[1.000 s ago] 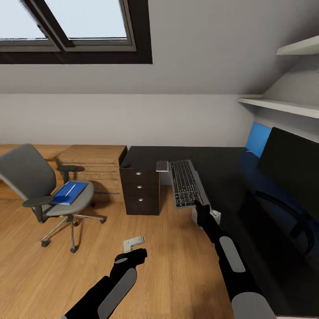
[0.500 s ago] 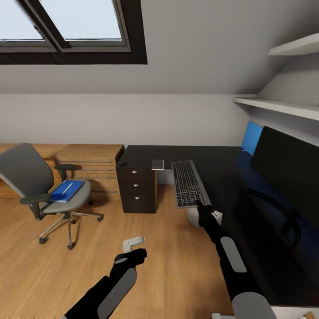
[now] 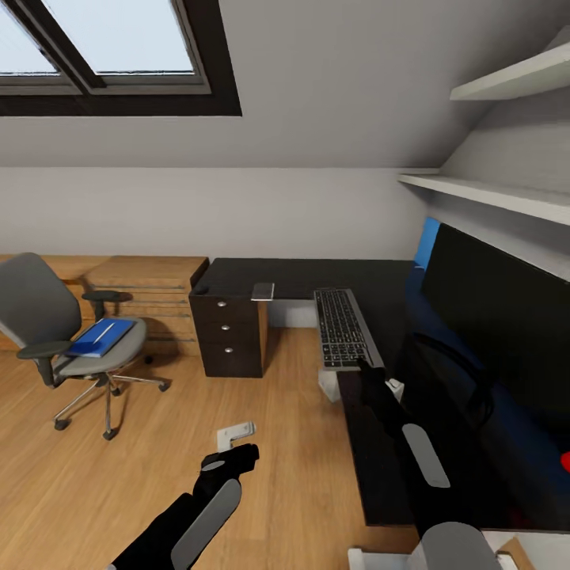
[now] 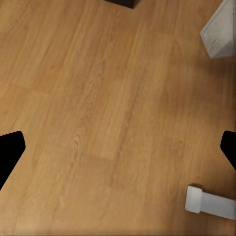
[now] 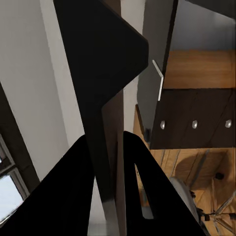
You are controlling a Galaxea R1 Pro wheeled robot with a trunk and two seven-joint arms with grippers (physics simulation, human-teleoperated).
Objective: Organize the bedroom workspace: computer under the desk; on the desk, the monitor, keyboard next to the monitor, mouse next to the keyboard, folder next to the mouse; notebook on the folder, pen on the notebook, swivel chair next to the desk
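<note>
Left end effector (image 3: 237,457) hangs released over the wood floor. At the black table's (image 3: 309,276) front edge, the right end effector (image 3: 365,366) grips the long grey keyboard (image 3: 341,327), overhanging: best slide it flat toward the big black monitor (image 3: 499,317).

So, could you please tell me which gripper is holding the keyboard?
The right gripper: shut on the keyboard's near end. The left gripper hangs open over the floor.

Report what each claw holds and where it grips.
The right claw is shut on the keyboard, pinching its near short end. The left claw is open over the floor, holding nothing.
</note>
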